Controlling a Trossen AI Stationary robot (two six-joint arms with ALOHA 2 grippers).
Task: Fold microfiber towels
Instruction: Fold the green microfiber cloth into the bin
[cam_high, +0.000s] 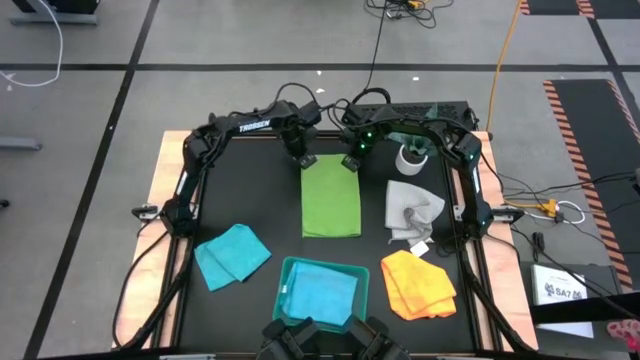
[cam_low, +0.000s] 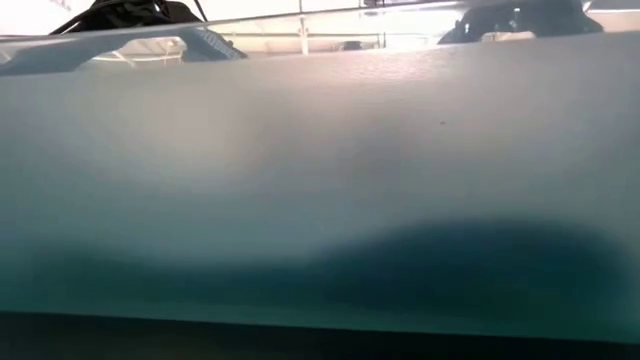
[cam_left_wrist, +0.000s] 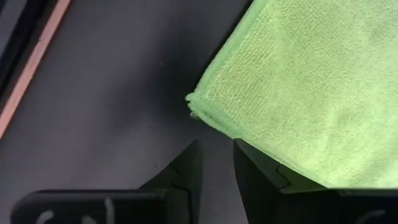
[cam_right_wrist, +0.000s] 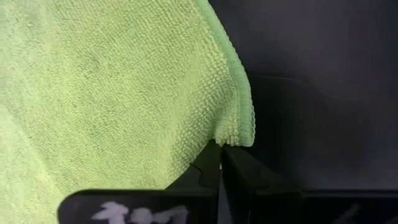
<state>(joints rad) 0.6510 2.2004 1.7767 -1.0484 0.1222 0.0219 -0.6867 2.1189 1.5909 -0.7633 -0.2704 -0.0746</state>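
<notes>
The lime green towel (cam_high: 331, 196) lies flat as a long rectangle in the middle of the table. My left gripper (cam_high: 303, 160) stands at its far left corner (cam_left_wrist: 194, 107), fingers a little apart with bare table between them. My right gripper (cam_high: 352, 162) is at the far right corner (cam_right_wrist: 239, 130), fingers shut. One turquoise towel (cam_high: 232, 254) lies at the near left. Another (cam_high: 318, 292) lies in the teal tray (cam_high: 285, 268). The grey-white towel (cam_high: 411, 210) and the yellow-orange towel (cam_high: 417, 283) lie crumpled on the right. My left gripper has one fingertip (cam_left_wrist: 244, 149) at the green towel's edge beside the corner. I cannot tell whether it touches the cloth. My right gripper meets the towel's far right corner (cam_right_wrist: 235, 138) with the free ends of its shut fingers. The gripper hides how many layers are there. The towel lies flat on the table.
The teal tray's wall (cam_low: 320, 200) fills the low view, and only arm parts show above it. A white pot with a green plant stands at the far right behind the grey-white towel. Bare black table shows between the green towel and the left turquoise towel.
</notes>
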